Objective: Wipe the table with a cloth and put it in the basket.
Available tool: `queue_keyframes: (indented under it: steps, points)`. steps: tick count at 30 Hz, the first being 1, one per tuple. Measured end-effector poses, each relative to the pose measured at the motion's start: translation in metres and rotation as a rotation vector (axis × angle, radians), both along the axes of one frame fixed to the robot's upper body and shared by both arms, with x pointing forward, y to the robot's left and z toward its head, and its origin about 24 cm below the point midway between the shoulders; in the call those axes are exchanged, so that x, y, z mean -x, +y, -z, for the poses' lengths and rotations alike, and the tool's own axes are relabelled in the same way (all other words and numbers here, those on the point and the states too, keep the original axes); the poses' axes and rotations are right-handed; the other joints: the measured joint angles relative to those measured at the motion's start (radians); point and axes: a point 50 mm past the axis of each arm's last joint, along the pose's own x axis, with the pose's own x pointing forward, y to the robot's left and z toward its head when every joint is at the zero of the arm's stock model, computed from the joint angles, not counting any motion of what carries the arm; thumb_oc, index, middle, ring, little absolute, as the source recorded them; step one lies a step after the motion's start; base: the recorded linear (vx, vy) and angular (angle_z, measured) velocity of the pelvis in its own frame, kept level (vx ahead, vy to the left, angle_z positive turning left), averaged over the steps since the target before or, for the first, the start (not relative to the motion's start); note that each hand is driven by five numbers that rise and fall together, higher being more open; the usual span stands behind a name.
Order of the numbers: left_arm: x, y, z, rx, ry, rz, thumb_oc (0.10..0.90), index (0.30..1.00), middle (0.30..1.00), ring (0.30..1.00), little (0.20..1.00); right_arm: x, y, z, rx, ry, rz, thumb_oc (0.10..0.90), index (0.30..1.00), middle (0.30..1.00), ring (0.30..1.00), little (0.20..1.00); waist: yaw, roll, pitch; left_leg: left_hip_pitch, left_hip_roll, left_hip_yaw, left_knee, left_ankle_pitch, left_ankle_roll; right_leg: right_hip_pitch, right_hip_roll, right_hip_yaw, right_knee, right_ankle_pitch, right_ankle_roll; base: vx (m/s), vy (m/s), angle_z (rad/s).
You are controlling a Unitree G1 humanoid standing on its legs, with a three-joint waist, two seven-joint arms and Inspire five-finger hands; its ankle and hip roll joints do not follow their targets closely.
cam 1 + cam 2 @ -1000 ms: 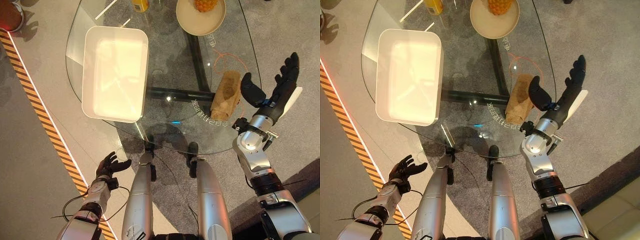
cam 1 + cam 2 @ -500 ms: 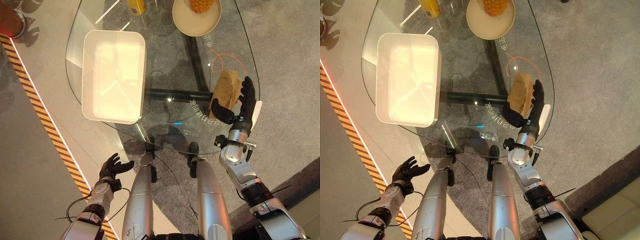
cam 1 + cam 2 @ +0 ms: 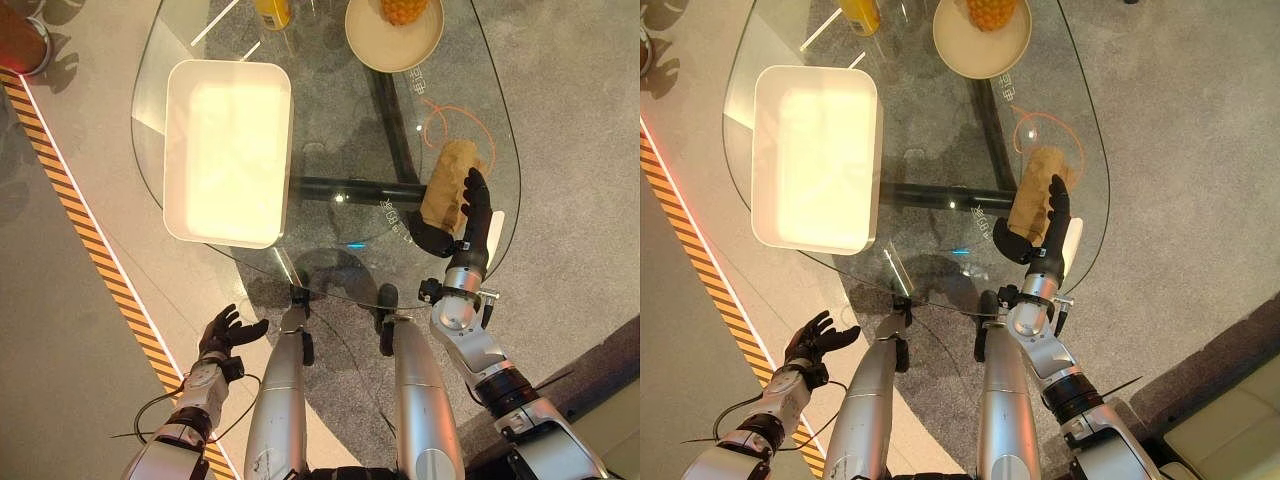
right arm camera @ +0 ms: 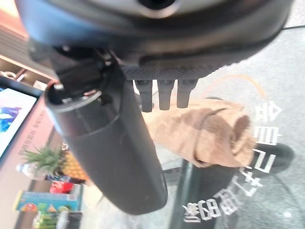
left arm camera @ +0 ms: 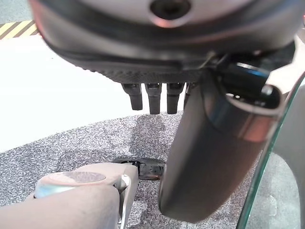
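Note:
A folded tan cloth [image 3: 443,180] lies on the right side of the round glass table [image 3: 330,120]. My right hand [image 3: 470,215] hovers above the cloth's near right edge, open, with its fingers straight along the cloth and its thumb spread past the near end. The right wrist view has the cloth [image 4: 209,129] just beyond the straight fingertips [image 4: 159,93]. The basket, a white rectangular bin [image 3: 178,150], stands empty on the table's left side. Down at the lower left, below the table's edge, my left hand [image 3: 222,333] hangs open and holds nothing.
A beige plate [image 3: 372,45] with a pineapple and an orange bottle [image 3: 272,10] stand at the table's far edge. A loop of orange cord [image 3: 447,112] lies just beyond the cloth. Black-and-yellow hazard tape [image 3: 90,250] runs along the floor on the left.
My right hand has swung in from beyond the table's right edge over the cloth's near right side. The left hand has stayed put.

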Motion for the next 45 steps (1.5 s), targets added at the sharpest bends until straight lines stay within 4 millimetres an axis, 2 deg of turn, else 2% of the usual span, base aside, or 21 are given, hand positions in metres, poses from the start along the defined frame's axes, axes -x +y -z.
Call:
queue_keyframes:
  steps: [10, 17, 24, 45]
  points:
    - [0.001, -0.003, 0.002, 0.008, 0.005, 0.005, 0.800, 0.900, 0.900, 0.900, 0.900, -0.009, -0.004, 0.004, 0.024, 0.052, 0.096, 0.800, 0.900, 0.900, 0.900, 0.900, 0.003, 0.021, -0.001, 0.018, 0.000, 0.006, -0.010, 0.009, 0.004, 0.010, -0.001, 0.003, 0.001, 0.000, 0.000, 0.00, 0.014, -0.01]
    - [0.003, -0.008, 0.006, 0.008, 0.024, 0.023, 0.800, 0.900, 0.900, 0.900, 0.900, -0.013, -0.008, 0.008, 0.020, 0.094, 0.142, 0.800, 0.900, 0.900, 0.900, 0.900, 0.010, 0.025, 0.000, 0.030, 0.000, 0.006, -0.027, 0.015, 0.001, 0.014, -0.001, 0.003, 0.001, 0.001, -0.001, 0.00, 0.000, 0.00]
    - [0.003, -0.016, 0.009, 0.027, 0.031, 0.033, 0.800, 0.900, 0.900, 0.900, 0.900, -0.016, -0.012, 0.013, 0.048, 0.124, 0.175, 0.800, 0.900, 0.900, 0.900, 0.900, 0.026, 0.047, 0.001, 0.032, 0.000, 0.006, -0.031, 0.013, 0.003, 0.015, -0.001, 0.002, 0.000, 0.001, -0.001, 0.00, 0.000, 0.00]
    - [0.003, -0.020, 0.010, 0.015, 0.039, 0.062, 0.800, 0.900, 0.900, 0.900, 0.900, -0.023, -0.018, 0.018, 0.088, 0.170, 0.213, 0.800, 0.900, 0.900, 0.900, 0.900, 0.029, 0.048, 0.001, 0.032, 0.000, 0.005, -0.043, 0.024, -0.002, 0.012, -0.002, -0.001, 0.001, 0.000, -0.001, 0.00, 0.000, 0.00]
